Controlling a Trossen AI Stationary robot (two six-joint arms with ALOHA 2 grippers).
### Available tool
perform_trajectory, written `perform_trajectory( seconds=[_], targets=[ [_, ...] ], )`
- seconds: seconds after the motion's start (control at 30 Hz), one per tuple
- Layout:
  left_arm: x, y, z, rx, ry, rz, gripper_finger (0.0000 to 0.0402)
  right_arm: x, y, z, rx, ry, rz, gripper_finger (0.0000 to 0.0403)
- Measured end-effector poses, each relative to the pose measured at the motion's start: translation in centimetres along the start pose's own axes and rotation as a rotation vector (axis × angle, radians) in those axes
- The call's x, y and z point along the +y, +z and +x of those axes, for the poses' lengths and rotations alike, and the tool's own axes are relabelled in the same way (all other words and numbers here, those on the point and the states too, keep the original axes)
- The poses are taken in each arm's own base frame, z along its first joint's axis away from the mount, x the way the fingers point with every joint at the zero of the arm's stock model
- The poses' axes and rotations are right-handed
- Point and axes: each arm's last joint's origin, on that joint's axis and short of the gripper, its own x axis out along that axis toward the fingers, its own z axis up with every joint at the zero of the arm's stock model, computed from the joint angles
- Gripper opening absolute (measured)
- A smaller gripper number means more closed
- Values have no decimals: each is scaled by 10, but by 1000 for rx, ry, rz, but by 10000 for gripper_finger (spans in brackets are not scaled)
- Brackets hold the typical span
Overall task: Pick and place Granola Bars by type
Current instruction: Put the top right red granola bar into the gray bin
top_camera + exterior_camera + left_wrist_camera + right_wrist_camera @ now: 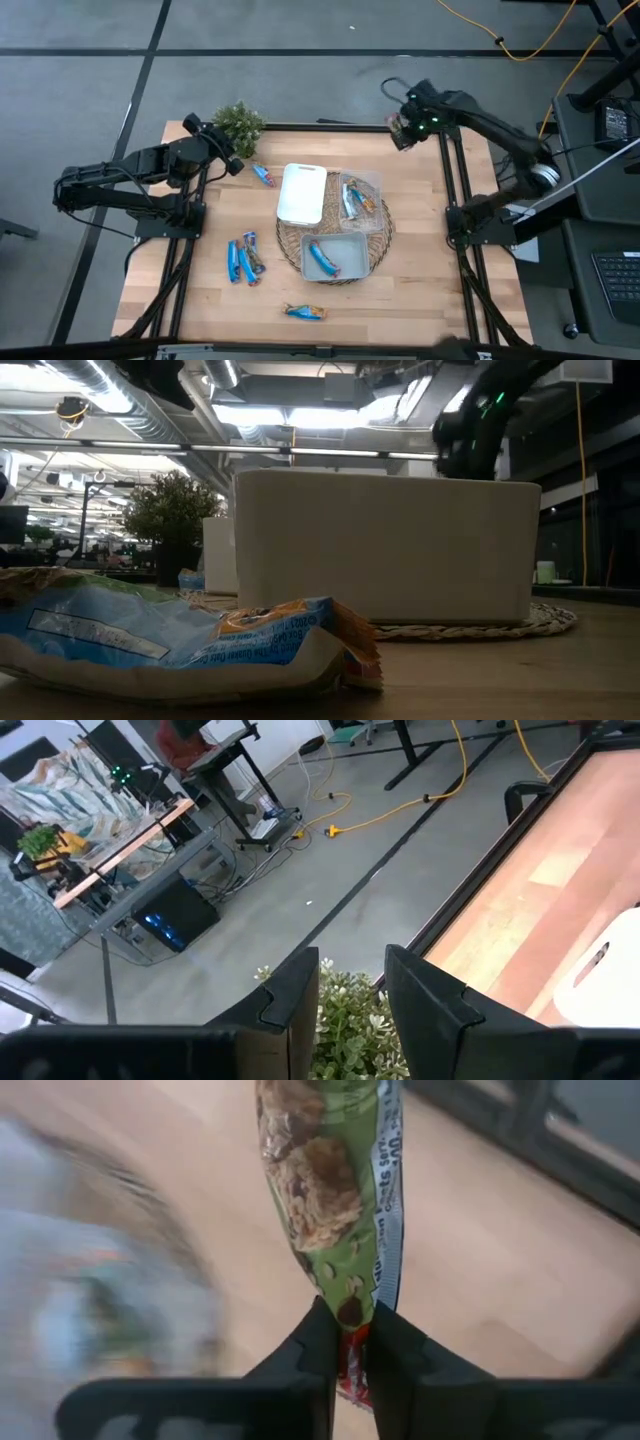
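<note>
Several blue-wrapped granola bars lie flat on the wooden table: a group (245, 258) near the left, one (263, 175) by the plant, and one (305, 312) at the near edge, which fills the low view's foreground (170, 645). More bars lie in a clear tub (362, 198) and a grey tub (335, 257). My right gripper (403, 130) is over the far right corner and is shut on a green-wrapped bar (335, 1180). My left gripper (350, 990) is open above the potted plant (238, 124) and touches nothing. My right gripper pinches the green-wrapped bar by one end (352, 1308) between its two fingers. The rest of the bar reaches out past the fingertips, lengthwise along the fingers. It is lifted clear of the tabletop, which shows below it.
A white tray (302, 192) and the two tubs sit on a round woven mat (290, 240) at the table's middle. The grey tub looms as a white wall in the low view (385, 545). The plant stands at the far left corner. Bare wood (420, 290) lies near right.
</note>
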Motion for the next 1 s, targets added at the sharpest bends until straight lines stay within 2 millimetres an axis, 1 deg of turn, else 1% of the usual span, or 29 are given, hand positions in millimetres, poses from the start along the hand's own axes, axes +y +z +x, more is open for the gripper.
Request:
perform_trajectory(
  seconds=[0.13, 0.23, 0.33, 0.47, 0.57, 0.63, 0.73, 0.83, 1.0],
  targets=[
    [0, 0, 0, 0, 0, -1, 112, 28, -24, -59, -238, 148, -99, 50],
    [0, 0, 0, 0, 0, 0, 112, 41, -40, -96, -419, 230, -135, 56],
    [0, 0, 0, -1, -5, 0, 112, 47, -55, -124, -563, 305, -163, 50],
    [-1, 0, 0, -3, -25, 4, 112, 58, -66, -147, -687, 467, -270, 40],
    [-1, 0, 0, -7, -51, 44, 112, 69, -67, -156, -755, 567, -339, 43],
    [-2, 0, 0, -11, -69, 64, 112, 81, -62, -155, -783, 616, -376, 49],
    [-3, 0, 0, -15, -91, 76, 112, 106, -50, -146, -812, 704, -429, 52],
    [-3, 1, 0, -18, -111, 73, 112, 135, -45, -138, -809, 797, -485, 48],
    [-3, 1, 0, -17, -113, 55, 112, 172, -48, -145, -729, 840, -565, 46]
  ],
)
